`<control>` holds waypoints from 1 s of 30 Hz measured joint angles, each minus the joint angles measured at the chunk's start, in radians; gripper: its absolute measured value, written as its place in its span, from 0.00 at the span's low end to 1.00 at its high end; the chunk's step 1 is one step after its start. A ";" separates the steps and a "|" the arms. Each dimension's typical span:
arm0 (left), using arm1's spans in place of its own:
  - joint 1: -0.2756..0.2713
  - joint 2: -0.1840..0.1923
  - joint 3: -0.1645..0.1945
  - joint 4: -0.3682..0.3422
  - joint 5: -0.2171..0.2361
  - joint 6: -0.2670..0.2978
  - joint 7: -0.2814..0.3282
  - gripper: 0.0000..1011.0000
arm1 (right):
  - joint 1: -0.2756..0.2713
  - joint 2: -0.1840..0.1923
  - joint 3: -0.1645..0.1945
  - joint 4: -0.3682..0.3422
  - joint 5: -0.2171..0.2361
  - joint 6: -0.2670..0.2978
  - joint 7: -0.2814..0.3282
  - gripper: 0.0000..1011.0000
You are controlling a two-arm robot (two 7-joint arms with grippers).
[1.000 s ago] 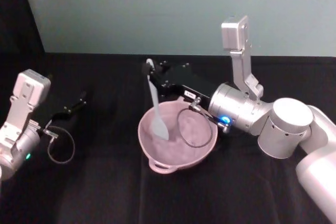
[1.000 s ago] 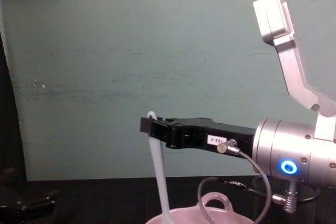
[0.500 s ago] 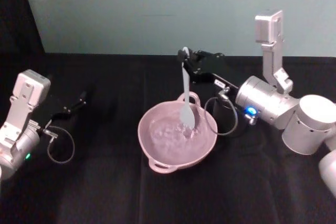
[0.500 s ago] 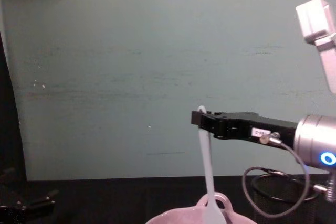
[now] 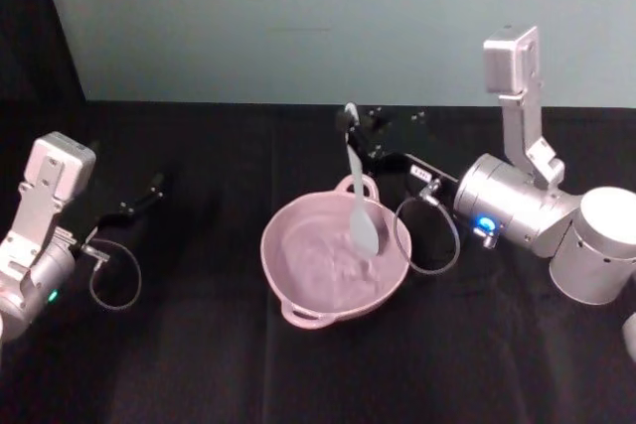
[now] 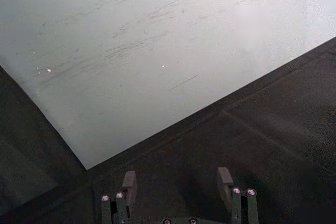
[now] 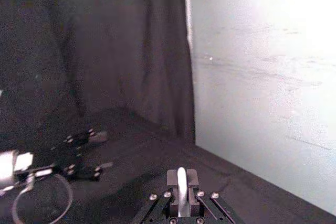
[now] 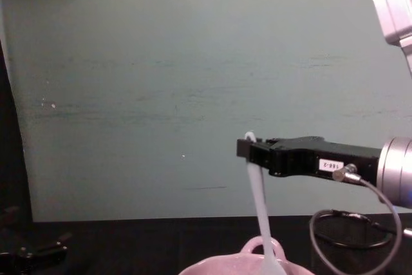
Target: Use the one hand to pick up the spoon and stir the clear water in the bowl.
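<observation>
The pale pink bowl [image 5: 298,290] sits at the table's middle, its loop handle at the far rim [image 8: 260,245]. The white spoon [image 5: 359,206] hangs nearly upright, its scoop down inside the bowl's right side. My right gripper [image 5: 352,129] is shut on the spoon's handle top, reaching in from the right above the bowl's far rim; in the chest view the right gripper [image 8: 250,148] holds the spoon [image 8: 259,204] the same way. In the right wrist view the spoon's handle [image 7: 181,192] stands pinched between the jaws. My left gripper [image 5: 149,191] rests open at the far left, with its fingers [image 6: 129,184] apart.
A grey cable loop [image 5: 429,240] hangs from the right wrist beside the bowl's right rim. Another cable loop [image 5: 114,280] lies by the left arm. The table is covered in black cloth, with a pale green wall behind.
The right gripper swung the spoon from the bowl's left side to its right side, then drew slightly nearer. The left arm stayed still.
</observation>
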 joint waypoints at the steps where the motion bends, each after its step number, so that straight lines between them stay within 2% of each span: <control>1: 0.000 0.000 0.000 0.000 0.000 0.000 0.000 1.00 | -0.002 0.002 -0.004 -0.006 -0.003 0.003 0.001 0.11; 7: 0.000 0.000 0.000 0.000 0.000 0.000 0.000 1.00 | -0.015 0.007 -0.036 -0.047 -0.020 0.020 0.019 0.11; 14: 0.000 0.000 0.000 0.000 0.000 0.000 0.000 1.00 | -0.013 -0.015 -0.091 -0.076 -0.033 0.031 0.045 0.11; 23: 0.000 0.000 0.000 0.000 0.000 0.000 0.000 1.00 | 0.010 -0.046 -0.113 -0.062 -0.034 0.026 0.051 0.11; 30: 0.000 0.000 0.000 0.000 0.000 0.000 0.000 1.00 | 0.038 -0.075 -0.112 -0.006 -0.020 0.007 0.056 0.11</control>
